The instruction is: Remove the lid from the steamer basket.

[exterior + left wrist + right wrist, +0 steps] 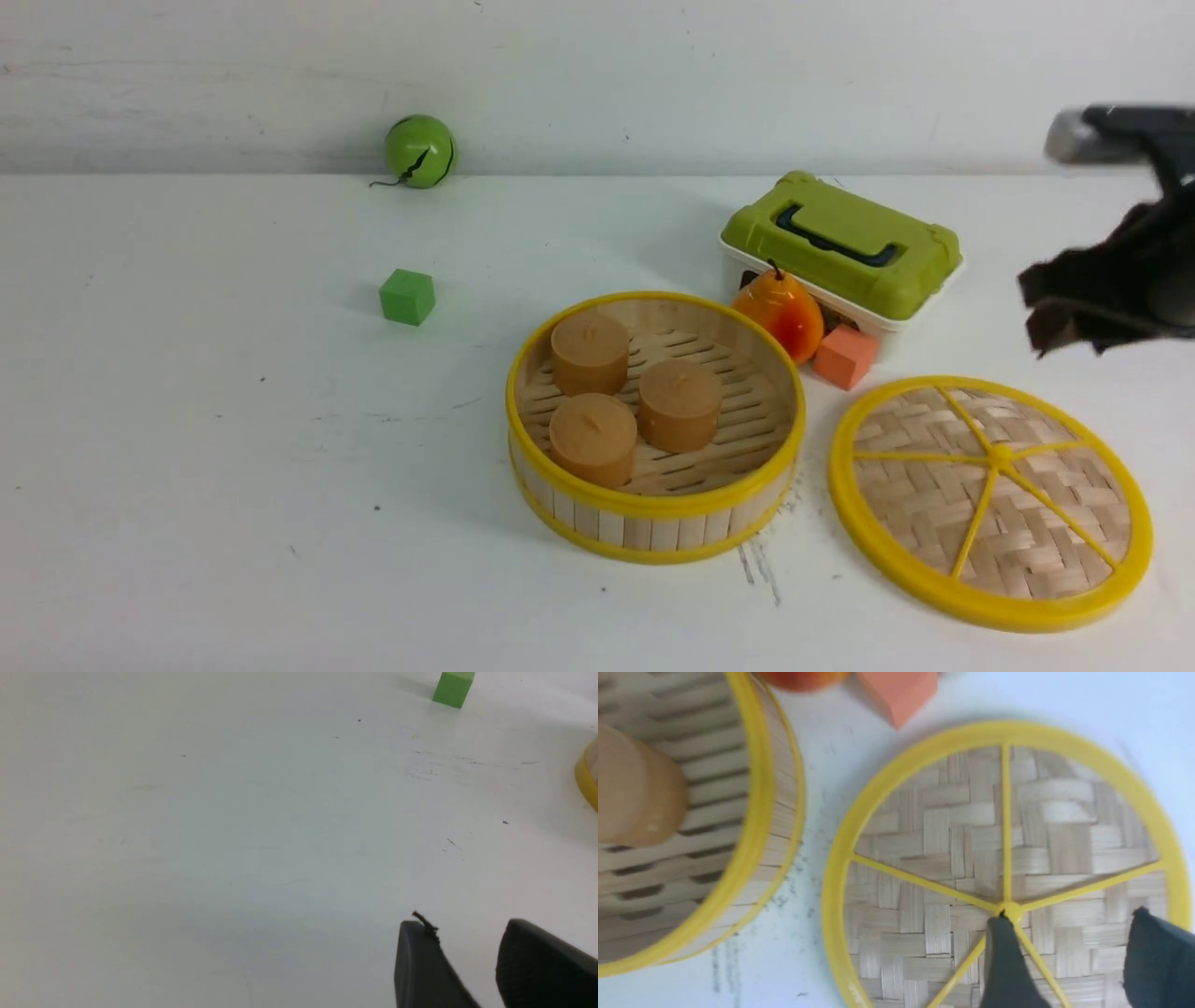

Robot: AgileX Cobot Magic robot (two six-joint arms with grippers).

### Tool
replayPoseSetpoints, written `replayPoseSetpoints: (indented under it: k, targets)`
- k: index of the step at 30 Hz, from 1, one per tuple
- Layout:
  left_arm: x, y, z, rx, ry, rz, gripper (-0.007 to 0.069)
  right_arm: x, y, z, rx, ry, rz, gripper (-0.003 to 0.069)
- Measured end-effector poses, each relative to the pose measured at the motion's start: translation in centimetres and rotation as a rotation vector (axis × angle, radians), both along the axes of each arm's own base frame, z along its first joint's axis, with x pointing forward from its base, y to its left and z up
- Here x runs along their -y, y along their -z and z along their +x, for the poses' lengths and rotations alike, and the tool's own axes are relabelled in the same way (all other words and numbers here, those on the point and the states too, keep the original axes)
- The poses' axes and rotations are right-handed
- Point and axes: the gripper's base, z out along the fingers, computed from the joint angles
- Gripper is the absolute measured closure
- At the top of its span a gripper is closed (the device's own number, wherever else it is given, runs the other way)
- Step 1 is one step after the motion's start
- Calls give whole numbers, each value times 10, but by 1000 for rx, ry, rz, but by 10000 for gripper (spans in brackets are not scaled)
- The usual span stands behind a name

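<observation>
- Right gripper (pixel 1070 917): you have it open, jaws apart, above the lid.
- Lid (pixel 1055 551): lies flat on the table (pixel 233 448), knob up, to the right of the basket (pixel 653 532) and apart from it; the basket is uncovered.
- Basket: sits upright, its slatted floor bearing three light-brown buns (pixel 593 439), two toward the left and one nearer the middle.
- Orange block (pixel 846 357): near the lid's far edge, beside the pear (pixel 780 313); you cannot tell from these views whether the pear touches the basket.
- Box (pixel 840 243): white with a closed green top, behind pear and block.
- Green cube (pixel 407 297): beyond the basket to its left, well apart.
- Green ball (pixel 420 151): farther back, dark-striped, by the wall.
- Left gripper (pixel 467 926): yours too is open, over the table's left part.
</observation>
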Motion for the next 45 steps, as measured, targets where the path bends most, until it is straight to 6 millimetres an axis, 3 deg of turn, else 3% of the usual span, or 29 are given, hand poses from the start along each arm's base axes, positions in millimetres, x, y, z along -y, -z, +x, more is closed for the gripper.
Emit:
replayPoseSetpoints:
  k: [2, 3, 4, 5, 6, 7, 9, 12, 16, 23, 40, 44, 45]
  targets:
    - [0, 0, 0, 0, 0, 0, 385, 1, -45, -37, 152, -7, -1, 342]
    - [0, 0, 0, 0, 0, 0, 385, 1, -48, -40, 163, -8, -2, 345]
    - [0, 0, 0, 0, 0, 0, 385, 2, -69, -68, 252, -6, 0, 378]
    - [0, 0, 0, 0, 0, 0, 385, 3, -73, -75, 273, -5, 1, 389]
    - [0, 0, 0, 0, 0, 0, 385, 4, -82, -103, 347, -2, 3, 447]
    - [0, 0, 0, 0, 0, 0, 385, 4, -86, -110, 372, -1, 4, 453]
    - [0, 0, 0, 0, 0, 0, 385, 6, -87, -151, 473, 7, 6, 559]
    - [0, 0, 0, 0, 0, 0, 385, 8, -81, -193, 577, 15, 10, 666]
    - [0, 0, 0, 0, 0, 0, 385, 9, -71, -219, 642, 21, 13, 680]
    - [0, 0, 0, 0, 0, 0, 385, 10, -63, -231, 673, 25, 13, 680]
    - [0, 0, 0, 0, 0, 0, 385, 8, -62, -230, 676, 26, 42, 671]
    - [0, 0, 0, 0, 0, 0, 385, 8, -47, -223, 704, 53, 82, 671]
    - [0, 0, 0, 0, 0, 0, 385, 10, -34, -222, 742, 75, 89, 671]
